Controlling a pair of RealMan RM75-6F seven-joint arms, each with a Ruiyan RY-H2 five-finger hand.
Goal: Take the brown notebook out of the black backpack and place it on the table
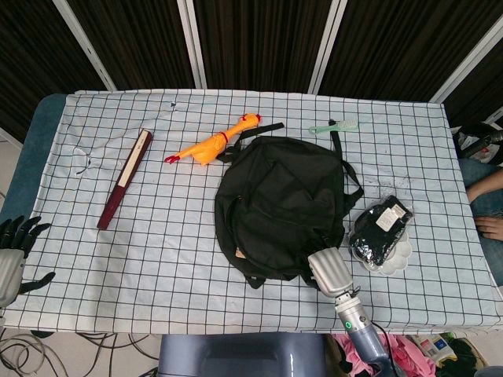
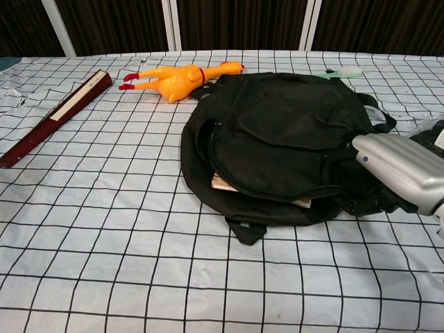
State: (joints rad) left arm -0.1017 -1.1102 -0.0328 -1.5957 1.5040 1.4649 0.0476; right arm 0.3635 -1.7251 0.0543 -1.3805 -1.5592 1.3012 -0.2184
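The black backpack point(image 1: 283, 204) point(image 2: 284, 139) lies flat in the middle of the checked table. A tan corner of the brown notebook point(image 1: 240, 252) point(image 2: 222, 183) shows in its open near-left seam; the rest is hidden inside. My right hand point(image 1: 330, 272) point(image 2: 395, 170) is at the bag's near right corner, its silver back showing and its fingers buried in the black fabric, gripping the bag's edge. My left hand point(image 1: 12, 251) hangs off the table's near left edge, fingers spread and holding nothing.
A long maroon case point(image 1: 124, 179) point(image 2: 52, 118) lies at the left. An orange rubber chicken point(image 1: 212, 144) point(image 2: 177, 78) and a green brush point(image 1: 334, 126) lie behind the bag. A white plate point(image 1: 397, 259) with a black bundle point(image 1: 381, 232) sits right of it.
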